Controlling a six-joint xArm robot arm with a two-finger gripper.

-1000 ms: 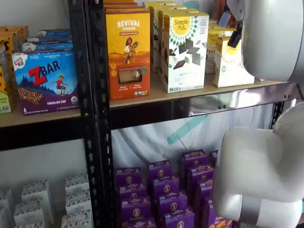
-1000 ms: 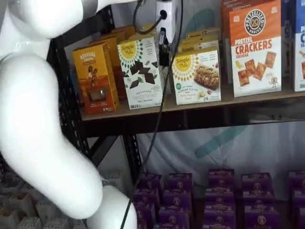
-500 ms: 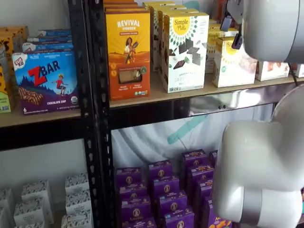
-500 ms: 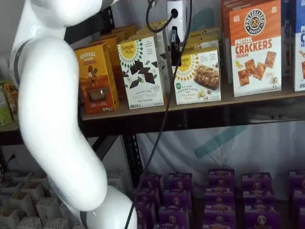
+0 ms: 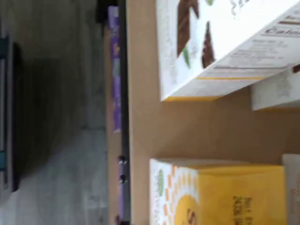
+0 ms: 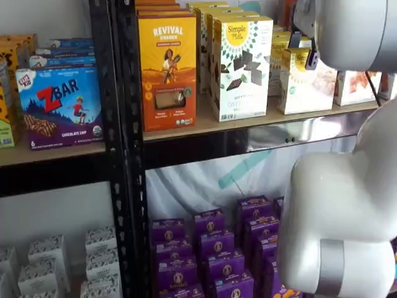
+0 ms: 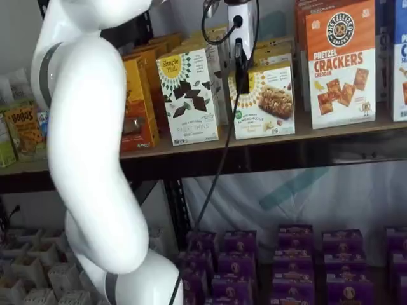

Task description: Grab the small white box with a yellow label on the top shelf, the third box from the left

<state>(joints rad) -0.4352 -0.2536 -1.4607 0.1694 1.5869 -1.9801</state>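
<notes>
Wrist view: bare shelf board (image 5: 187,129) between small white box (image 5: 215,194) and neighbour.

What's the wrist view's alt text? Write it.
The small white box, yellow sunburst front and golden side, stands on the tan top shelf, bare board separating it from a taller white box printed with chocolate pieces.

The white arm (image 7: 89,159) covers much of the orange Revival box (image 7: 137,105) at the left of a shelf view. In that view the gripper (image 7: 240,60) shows as one dark shape over the small white box (image 7: 267,101), hiding the box's upper left corner; whether its fingers stand apart cannot be told. In the wrist view the small white box (image 5: 220,194) is blurred and cut off by the frame edge.
</notes>
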